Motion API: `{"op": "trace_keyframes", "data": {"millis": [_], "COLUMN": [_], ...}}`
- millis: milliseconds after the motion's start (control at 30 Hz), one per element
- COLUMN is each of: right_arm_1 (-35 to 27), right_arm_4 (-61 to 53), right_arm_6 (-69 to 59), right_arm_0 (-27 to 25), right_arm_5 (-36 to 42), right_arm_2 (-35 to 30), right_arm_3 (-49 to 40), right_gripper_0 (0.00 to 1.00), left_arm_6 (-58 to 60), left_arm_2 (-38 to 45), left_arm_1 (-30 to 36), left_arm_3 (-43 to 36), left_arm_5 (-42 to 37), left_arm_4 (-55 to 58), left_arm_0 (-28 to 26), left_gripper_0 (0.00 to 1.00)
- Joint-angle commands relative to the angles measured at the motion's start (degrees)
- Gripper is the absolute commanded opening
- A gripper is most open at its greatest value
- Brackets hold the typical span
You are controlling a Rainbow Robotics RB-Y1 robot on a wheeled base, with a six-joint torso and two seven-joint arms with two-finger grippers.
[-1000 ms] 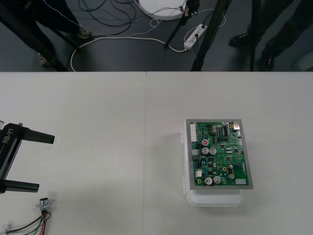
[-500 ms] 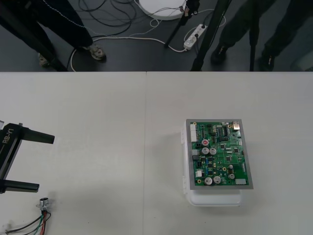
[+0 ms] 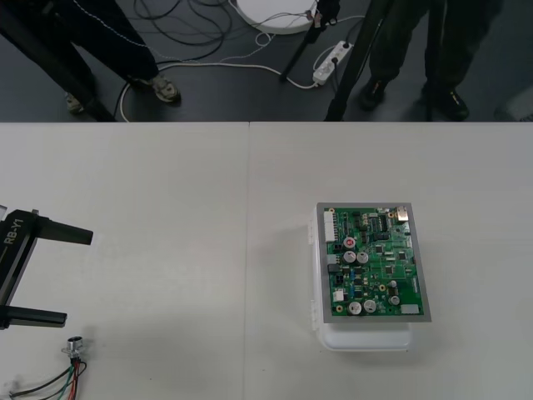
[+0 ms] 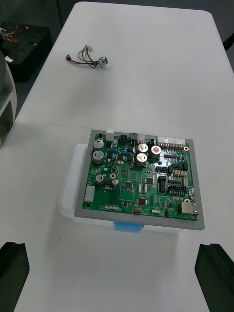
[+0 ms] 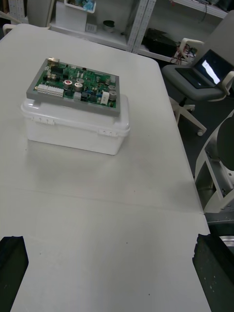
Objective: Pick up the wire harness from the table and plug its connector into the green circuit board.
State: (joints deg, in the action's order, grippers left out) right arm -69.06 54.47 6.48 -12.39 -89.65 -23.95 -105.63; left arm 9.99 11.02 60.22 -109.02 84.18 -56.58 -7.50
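Spread wide and empty, the left gripper (image 3: 77, 277) hangs over the left edge of the plain light table (image 3: 166, 183), just beside the small red, black and green wire harness (image 3: 67, 371), which lies loose by the near-left corner with its round metal socket (image 3: 75, 345) toward the fingers. Well apart, nearer the right edge, the green circuit board (image 3: 375, 262) sits raised on a white plastic base (image 3: 366, 337), probably to ease plugging. Facing the board, the right gripper (image 4: 114, 248) is likewise spread and empty; bare table between leaves open room for the carry

Plain light table (image 3: 166, 208) across the lower frame, dark floor strip (image 3: 208, 92) along the top, loose cables (image 3: 200, 17), white power strip (image 3: 331, 60), black stand legs (image 3: 354, 62) upper centre.
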Motion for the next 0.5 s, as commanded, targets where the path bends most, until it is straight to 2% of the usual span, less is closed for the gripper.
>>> {"op": "trace_keyframes", "data": {"millis": [33,500], "right_arm_1": [-1.26,-1.26], "right_arm_4": [-0.95,-0.95], "right_arm_6": [-1.56,-1.56], "right_arm_0": [-0.44,-0.44], "right_arm_5": [-0.35,-0.35], "right_arm_2": [0.49,0.49], "right_arm_3": [0.07,0.07], "right_gripper_0": [1.00,1.00], "left_arm_6": [-2.25,-2.25], "left_arm_2": [1.72,1.72], "left_arm_1": [2.18,2.18], "left_arm_3": [-0.93,-0.93], "left_arm_5": [1.33,1.33], "left_arm_4": [-0.20,-0.20], "left_arm_0": [0.11,0.11], "left_gripper_0": [1.00,1.00]}}
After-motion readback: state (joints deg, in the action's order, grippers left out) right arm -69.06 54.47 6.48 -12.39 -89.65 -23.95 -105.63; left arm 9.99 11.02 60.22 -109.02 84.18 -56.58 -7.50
